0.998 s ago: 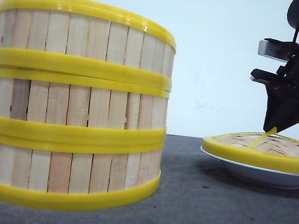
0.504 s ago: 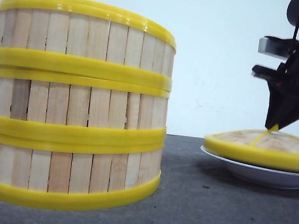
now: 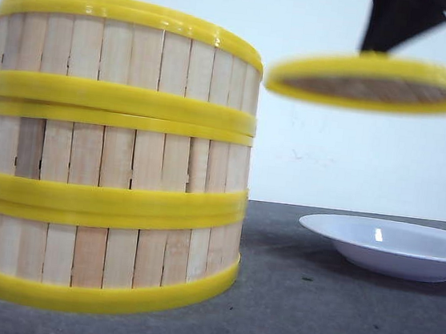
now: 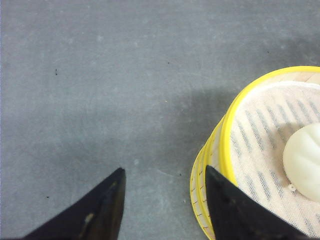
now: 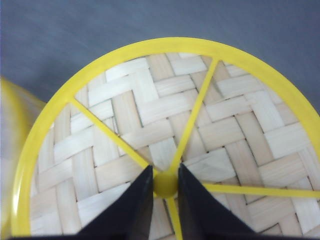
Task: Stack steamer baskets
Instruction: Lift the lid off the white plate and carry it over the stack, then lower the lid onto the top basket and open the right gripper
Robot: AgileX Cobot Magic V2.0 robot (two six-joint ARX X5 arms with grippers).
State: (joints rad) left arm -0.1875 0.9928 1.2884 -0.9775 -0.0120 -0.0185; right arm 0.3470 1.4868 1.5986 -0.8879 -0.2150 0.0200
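Three slat-walled, yellow-rimmed steamer baskets [image 3: 113, 154] stand stacked on the grey table [image 3: 310, 322]. Right gripper [image 5: 165, 186] pinches the knob of the domed woven lid [image 3: 374, 82], held high beside the stack, probably for capping it. White plate [image 3: 391, 247] bare. Left gripper [image 4: 162, 207] spread, empty, beside the stack. Front view crops the right arm; lid blurred.

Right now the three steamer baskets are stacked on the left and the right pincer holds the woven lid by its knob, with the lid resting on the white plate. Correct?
Not quite. The lid is not on the white plate: the front view shows it held in the air, well above the bare plate. The rest stands: the steamer baskets are stacked on the left, and the right pincer grips the knob.
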